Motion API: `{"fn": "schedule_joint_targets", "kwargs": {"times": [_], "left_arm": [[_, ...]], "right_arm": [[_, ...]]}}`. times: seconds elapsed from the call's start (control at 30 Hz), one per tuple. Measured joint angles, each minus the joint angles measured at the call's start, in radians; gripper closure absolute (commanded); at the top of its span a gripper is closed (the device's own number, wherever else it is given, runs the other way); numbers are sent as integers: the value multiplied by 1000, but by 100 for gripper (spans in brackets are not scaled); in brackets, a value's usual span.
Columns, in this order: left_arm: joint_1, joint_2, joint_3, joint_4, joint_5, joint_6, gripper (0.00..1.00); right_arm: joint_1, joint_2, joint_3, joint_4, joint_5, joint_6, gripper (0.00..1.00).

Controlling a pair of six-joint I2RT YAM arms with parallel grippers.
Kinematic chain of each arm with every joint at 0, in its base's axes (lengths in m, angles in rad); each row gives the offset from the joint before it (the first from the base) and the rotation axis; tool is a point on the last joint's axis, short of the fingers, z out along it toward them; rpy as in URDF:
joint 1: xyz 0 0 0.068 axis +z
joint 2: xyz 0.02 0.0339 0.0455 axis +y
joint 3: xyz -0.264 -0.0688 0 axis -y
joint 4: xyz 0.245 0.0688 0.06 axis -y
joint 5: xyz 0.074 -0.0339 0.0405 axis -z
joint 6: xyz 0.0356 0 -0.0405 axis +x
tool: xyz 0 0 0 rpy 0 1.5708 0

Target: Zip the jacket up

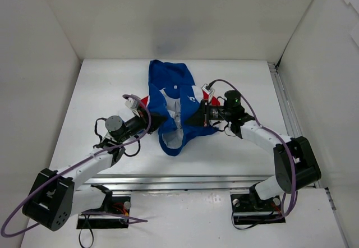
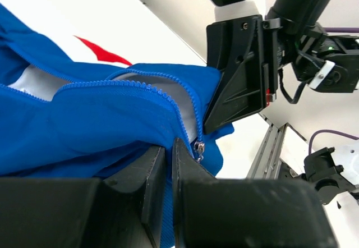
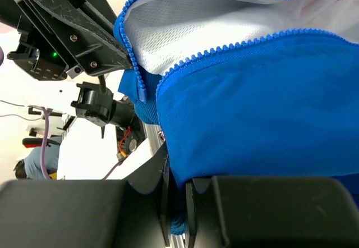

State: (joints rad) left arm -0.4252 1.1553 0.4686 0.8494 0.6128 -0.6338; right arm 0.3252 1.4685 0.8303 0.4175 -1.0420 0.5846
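Note:
The blue jacket [image 1: 171, 99] lies in the middle of the table, front open, white lining showing. My left gripper [image 1: 152, 115] is shut on the jacket's left front edge; in the left wrist view [image 2: 168, 150] blue cloth [image 2: 101, 130] is pinched between the fingers, and the silver zipper slider [image 2: 198, 148] hangs just to the right of them. My right gripper [image 1: 197, 115] is shut on the right front edge; the right wrist view [image 3: 178, 203] shows a fold of blue cloth [image 3: 263, 119] between the pads. The two zipper rows [image 3: 224, 51] stand apart.
White walls enclose the table on three sides. A metal rail [image 1: 286, 105] runs along the right side, another [image 1: 185, 180] along the front edge. A red panel [image 2: 101, 50] of the jacket lies flat on the table behind.

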Motion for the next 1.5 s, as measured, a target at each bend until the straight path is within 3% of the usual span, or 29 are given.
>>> {"fn": "schedule_joint_targets", "kwargs": {"times": [0.5, 1.5], "left_arm": [[0, 27, 20, 22, 64, 22, 95], [-27, 51, 20, 43, 63, 68, 95]], "right_arm": [[-1, 0, 1, 19, -51, 49, 100], [2, 23, 27, 63, -68, 101, 100]]}}
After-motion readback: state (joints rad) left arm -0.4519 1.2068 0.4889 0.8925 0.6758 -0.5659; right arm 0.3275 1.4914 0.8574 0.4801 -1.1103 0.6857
